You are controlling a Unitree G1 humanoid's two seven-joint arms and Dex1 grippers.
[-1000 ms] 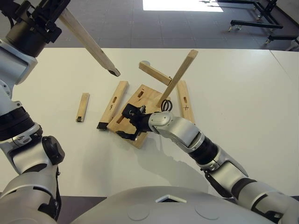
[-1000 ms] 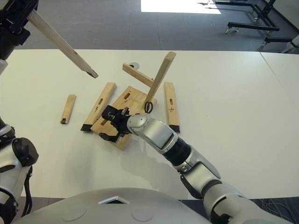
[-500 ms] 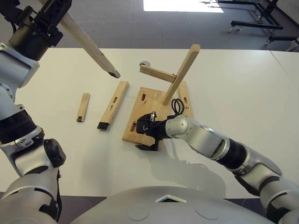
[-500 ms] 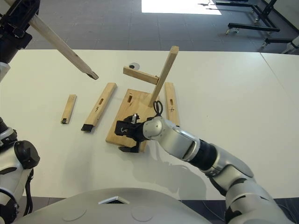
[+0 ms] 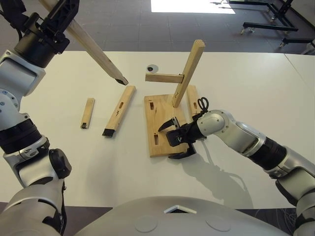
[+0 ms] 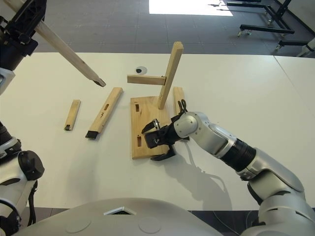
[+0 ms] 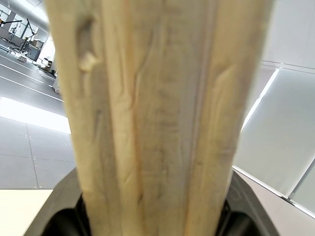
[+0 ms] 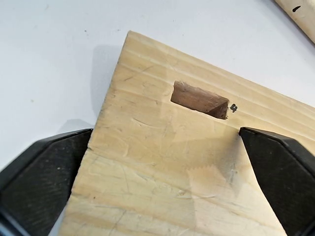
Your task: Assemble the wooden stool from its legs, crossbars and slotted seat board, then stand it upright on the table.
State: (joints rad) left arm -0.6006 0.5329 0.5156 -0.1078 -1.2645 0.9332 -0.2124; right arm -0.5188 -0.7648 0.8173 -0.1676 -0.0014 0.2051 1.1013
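Mid-table, nearer the front edge | right gripper [image 5: 175, 141] jaws spread astride seat board [image 5: 160, 118] corner | left gripper [image 5: 60, 20] pinches leg [image 5: 101, 56] aloft, far-left corner | step, likely: leg fitting | next: steady board, seat leg in slot [image 8: 199, 101]

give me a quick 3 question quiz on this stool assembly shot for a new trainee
1. True or false: the leg held by the left gripper is already slotted into the seat board.
2. How many legs stand upright in the seat board? A) none B) one C) three
3. Fill in: the right gripper is at the seat board's ___ end (near or far from the robot).

Key:
1. False: it hangs in the air above the table.
2. B: one upright leg, with a crossbar joined to it.
3. Near.
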